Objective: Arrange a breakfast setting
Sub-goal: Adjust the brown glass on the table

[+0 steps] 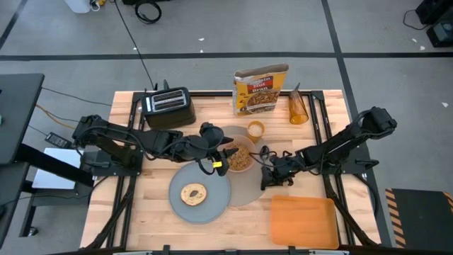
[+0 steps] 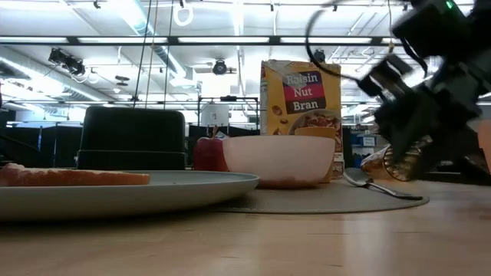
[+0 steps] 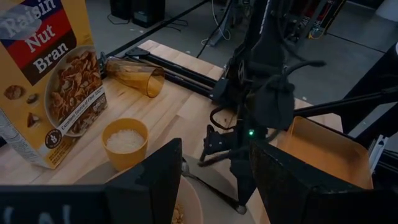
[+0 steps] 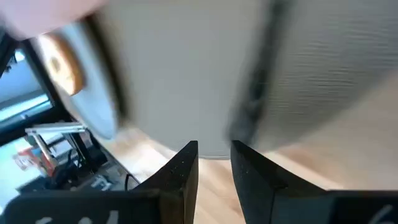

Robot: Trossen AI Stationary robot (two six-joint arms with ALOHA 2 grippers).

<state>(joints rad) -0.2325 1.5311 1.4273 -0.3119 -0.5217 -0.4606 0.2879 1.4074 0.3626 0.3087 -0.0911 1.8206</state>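
The round taupe mat [image 1: 248, 190] lies mid-table. On it stand the pink bowl [image 1: 241, 157] of cereal and the metal spoon [image 2: 380, 186], which lies flat to the bowl's right. The grey plate [image 1: 212, 207] with the bagel [image 1: 193, 193] overlaps the mat's near left edge. The small orange cup [image 1: 255, 128] stands behind the bowl. The red apple [image 2: 208, 153] shows beside the bowl in the low view. My left gripper [image 1: 221, 161] is open over the bowl's left rim. My right gripper [image 1: 267, 180] hangs above the mat's right edge near the spoon's handle [image 3: 217, 193], its fingers slightly apart and empty.
A black toaster [image 1: 168, 108] stands at the back left. A Raisin Nut Bran box [image 1: 261, 90] and an amber glass [image 1: 298, 108] lying on its side are at the back. An orange tray [image 1: 304, 221] lies at the near right.
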